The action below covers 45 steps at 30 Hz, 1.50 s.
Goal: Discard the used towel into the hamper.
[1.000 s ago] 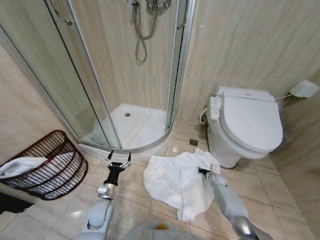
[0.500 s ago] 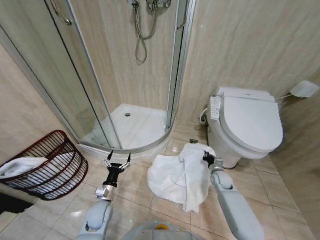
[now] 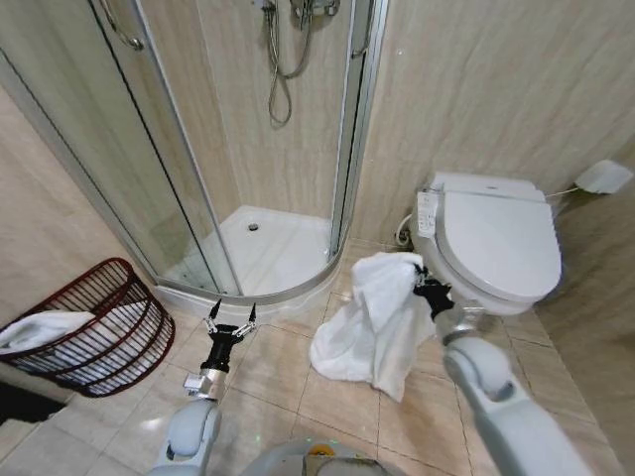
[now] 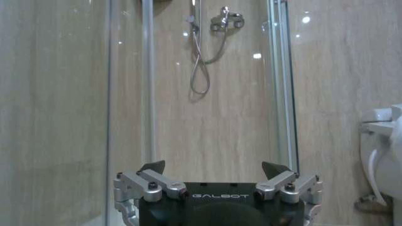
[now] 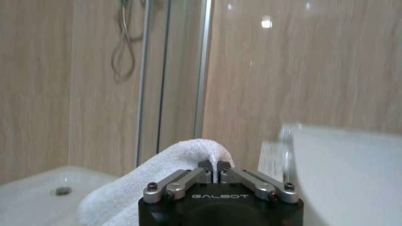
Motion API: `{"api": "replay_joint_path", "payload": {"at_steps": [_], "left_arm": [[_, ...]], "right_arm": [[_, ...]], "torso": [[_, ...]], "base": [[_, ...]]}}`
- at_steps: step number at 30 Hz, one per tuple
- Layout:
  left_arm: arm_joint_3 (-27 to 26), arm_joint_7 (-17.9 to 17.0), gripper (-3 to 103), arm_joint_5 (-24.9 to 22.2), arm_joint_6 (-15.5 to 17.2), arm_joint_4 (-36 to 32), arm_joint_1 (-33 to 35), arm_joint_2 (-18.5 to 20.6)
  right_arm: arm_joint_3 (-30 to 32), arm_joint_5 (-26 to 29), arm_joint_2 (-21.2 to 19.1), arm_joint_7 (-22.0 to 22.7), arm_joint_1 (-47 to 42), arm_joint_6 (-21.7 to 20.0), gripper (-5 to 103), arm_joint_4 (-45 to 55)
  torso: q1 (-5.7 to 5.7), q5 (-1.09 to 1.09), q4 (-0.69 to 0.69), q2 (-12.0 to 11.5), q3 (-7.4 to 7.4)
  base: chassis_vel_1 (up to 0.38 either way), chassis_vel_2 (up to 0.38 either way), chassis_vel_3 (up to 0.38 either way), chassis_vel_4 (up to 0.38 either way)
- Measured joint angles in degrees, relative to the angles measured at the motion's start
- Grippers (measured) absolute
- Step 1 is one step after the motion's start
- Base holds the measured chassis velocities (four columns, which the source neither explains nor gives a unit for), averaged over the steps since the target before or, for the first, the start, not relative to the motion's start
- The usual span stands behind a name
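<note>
While tilted against the left wall, hamper (image 3: 87,332) with white cloth inside. Next, left gripper (image 3: 229,320) low over the floor tiles (image 3: 342,402), fingers (image 4: 152,166) spread wide. Then used towel (image 3: 375,322) lifted, tail draping to the floor, clamped in right gripper (image 3: 429,291) beside the toilet (image 3: 493,248).

soft, even indoor light is filling the room, casting only faint shadows. small bright glare spots are gleaming on the glossy wall tiles (image 4: 306,20), and straight lines are bowing toward the head view's edges. both wrist views are looking slightly hazy.
</note>
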Motion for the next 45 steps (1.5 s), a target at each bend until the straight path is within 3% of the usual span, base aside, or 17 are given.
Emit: {"api": "replay_joint_path", "payload": {"at_steps": [5,11,13,14,15,17,20,23,26,29,37,45], "left_arm": [[-0.71,-0.18,100,-0.86,-0.68,0.00,0.58,0.21],[-1.35,-0.75,100,-1.49,-0.61,-0.33,0.57,0.41],[-1.58,-1.19,100,-2.00,-0.26,-0.77,0.58,0.62],[-1.77,-1.51,100,-2.35,0.17,-1.13,0.61,0.82],[-1.77,-1.51,100,-2.35,0.17,-1.13,0.61,0.82],[-2.00,-1.94,100,-2.51,0.65,-1.60,0.71,1.17],[-2.04,-2.08,100,-2.52,0.87,-1.65,0.71,1.15],[-1.67,-2.72,100,-2.33,1.05,-1.44,0.54,0.65],[-1.28,-3.44,100,-2.29,2.04,-1.49,0.59,0.31],[-1.30,-3.46,100,-2.35,2.85,-1.90,0.65,0.18],[-1.27,-3.63,100,-2.08,3.61,-2.29,0.91,-0.29],[-1.27,-3.63,100,-1.07,3.89,-2.97,1.42,-0.70]], "right_arm": [[2.80,1.96,-5.86,3.21,-3.23,4.66,2,3.07],[4.39,1.44,-7.74,2.55,-4.49,9.35,2,-1.60],[4.98,0.96,-8.26,1.33,-4.34,11.45,2,-4.83],[5.49,-0.22,-9.05,-0.80,-3.79,14.54,2,-8.61],[5.49,-0.22,-9.05,-0.80,-3.79,14.54,2,-8.61],[5.98,-2.65,-10.34,-3.52,-3.24,19.70,2,-13.14],[6.52,-5.49,-10.56,-5.07,-3.06,21.28,2,-14.35],[6.54,-6.97,-10.12,-4.08,-2.11,19.12,2,-11.02],[5.97,-5.37,-10.49,-0.04,-1.54,12.01,2,-2.38],[5.79,-3.95,-10.99,2.08,-1.97,9.00,2,2.09],[6.14,-1.90,-11.36,5.74,-3.32,3.92,2,10.37],[6.24,-1.79,-11.10,5.97,-4.58,2.87,2,13.40]], "torso": [[0.00,-0.02,0.00,0.00,0.00],[0.00,0.00,0.01,0.00,0.01],[0.00,0.03,0.00,0.00,0.01],[0.00,0.02,0.00,0.00,0.01],[0.00,0.02,0.00,0.00,0.01],[0.00,0.01,0.01,0.00,0.01],[0.00,0.01,0.00,0.00,0.01],[0.00,0.01,0.00,0.00,0.01],[0.00,-0.03,0.02,0.00,0.01],[0.00,-0.04,0.01,0.00,0.01],[0.00,-0.01,0.00,0.00,0.01],[0.00,-0.01,0.00,0.00,0.00]], "base": [[0.000,0.000,0.000,0.000],[0.000,0.000,0.000,0.000],[0.000,0.000,0.000,0.000],[0.000,0.000,0.000,0.000],[0.000,0.000,0.000,0.000],[0.000,0.000,0.000,0.000],[0.000,0.000,0.000,0.000],[0.000,0.000,0.000,0.000],[0.000,0.000,0.000,0.000],[0.000,0.000,0.000,0.000],[0.000,0.000,0.000,0.000],[0.034,0.031,0.031,0.041]]}}
